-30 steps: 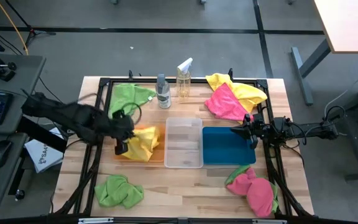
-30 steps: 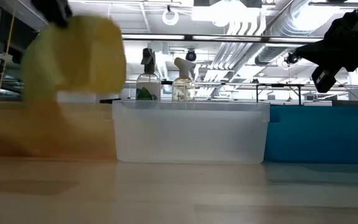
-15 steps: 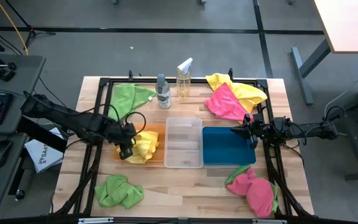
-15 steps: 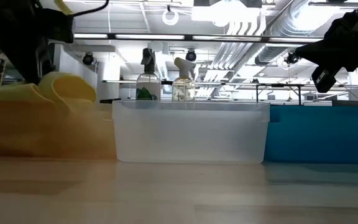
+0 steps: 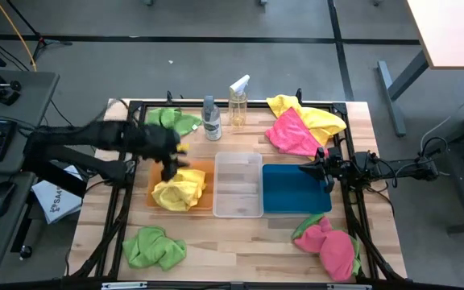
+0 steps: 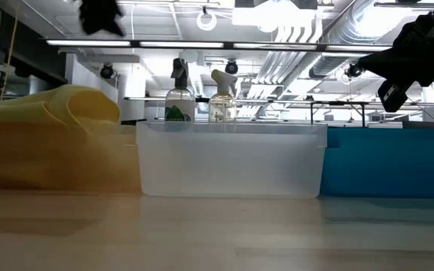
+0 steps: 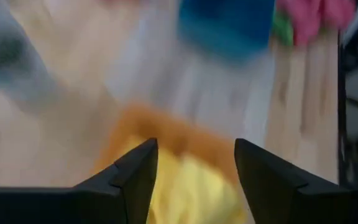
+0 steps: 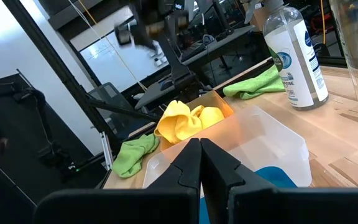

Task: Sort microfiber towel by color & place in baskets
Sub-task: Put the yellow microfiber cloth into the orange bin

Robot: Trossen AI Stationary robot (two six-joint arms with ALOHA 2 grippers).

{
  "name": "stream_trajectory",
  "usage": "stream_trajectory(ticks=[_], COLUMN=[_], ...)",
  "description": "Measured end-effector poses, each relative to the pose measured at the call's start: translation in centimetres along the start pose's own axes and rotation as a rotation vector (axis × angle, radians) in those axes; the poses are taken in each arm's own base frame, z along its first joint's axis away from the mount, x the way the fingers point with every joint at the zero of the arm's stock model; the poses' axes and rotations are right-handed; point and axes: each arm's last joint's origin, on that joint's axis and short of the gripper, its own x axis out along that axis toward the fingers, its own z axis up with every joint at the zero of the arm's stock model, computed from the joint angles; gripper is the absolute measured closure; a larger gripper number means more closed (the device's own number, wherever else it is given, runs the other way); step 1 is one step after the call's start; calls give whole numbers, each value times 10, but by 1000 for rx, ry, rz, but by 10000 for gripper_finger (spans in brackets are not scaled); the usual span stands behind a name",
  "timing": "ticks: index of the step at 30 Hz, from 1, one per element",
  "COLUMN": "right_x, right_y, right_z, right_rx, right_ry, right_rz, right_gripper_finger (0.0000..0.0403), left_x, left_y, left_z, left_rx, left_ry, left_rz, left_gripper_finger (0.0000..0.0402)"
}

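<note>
Yellow towel (image 5: 179, 192) is lying crumpled in the orange bin (image 5: 207, 167) — we are seeing the left gripper (image 5: 170, 157) hovering above the bin's far edge, fingers spread wide and gripping nothing. Clear bin (image 5: 238, 184) and teal bin (image 5: 295, 188) are sitting alongside. Right gripper (image 5: 322, 170) is hanging at the teal bin's right end, fingers pressed together — nothing between them. Green (image 5: 155, 246), pink (image 5: 329, 244) and other towels are lying scattered around the table (image 5: 240, 250).

left end effector (image 5: 170, 163): released, lifted clear | yellow towel (image 5: 179, 192): dropped into orange bin (image 5: 204, 167)
</note>
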Motion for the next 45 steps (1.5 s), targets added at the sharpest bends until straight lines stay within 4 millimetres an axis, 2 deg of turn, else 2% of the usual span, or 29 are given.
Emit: stream_trajectory(ticks=[3, 7, 9, 12, 14, 19, 22, 25, 28, 31, 34, 36, 39, 42, 45], right_x=[0, 0, 0, -4, -7, -11, -5, 12, 28, 35, 32, 28, 25, 23, 20], right_y=[0, 0, 2, 6, 8, 15, 21, 23, 18, 5, -16, -33, -58, -80, -93], right_z=[0, 2, 10, 27, 36, 56, 72, 92, 113, 135, 148, 149, 144, 130, 121], right_rx=[0, 3, 72, 318, 399, 376, 336, 274, 183, 175, 187, 238, 314, 385, 432], right_ry=[0, -34, -137, -369, -493, -708, -747, -683, -554, -415, -217, -103, 41, 159, 241], right_rz=[0, -17, -39, -40, -45, -3, -79, -238, -472, -759, -1041, -1160, -1176, -1188, -1265], right_gripper_finger=[402, 402, 402, 402, 402, 402, 402, 402, 402, 402, 402, 400, 379, 336, 279], left_x=[-18, -31, -32, -26, -19, 6, 14, 15, 12, 8, 5, 4, 2, 0, -1], left_y=[6, 12, 15, 19, 22, 29, 32, 37, 41, 45, 45, 44, 42, 41, 41], left_z=[23, 35, 30, 16, 6, -14, -16, -11, -7, -4, -4, -5, -8, -11, -16], left_rx=[16, -32, -56, -114, -176, -331, -408, -452, -457, -470, -475, -461, -429, -417, -412], left_ry=[-164, -351, -384, -411, -450, -627, -726, -777, -828, -855, -843, -820, -781, -738, -699], left_rz=[42, 10, -10, -28, -40, -136, -193, -199, -207, -240, -289, -328, -389, -410, -416], left_gripper_finger=[195, 194, 194, 194, 194, 194, 194, 194, 194, 194, 194, 194, 194, 194, 194])
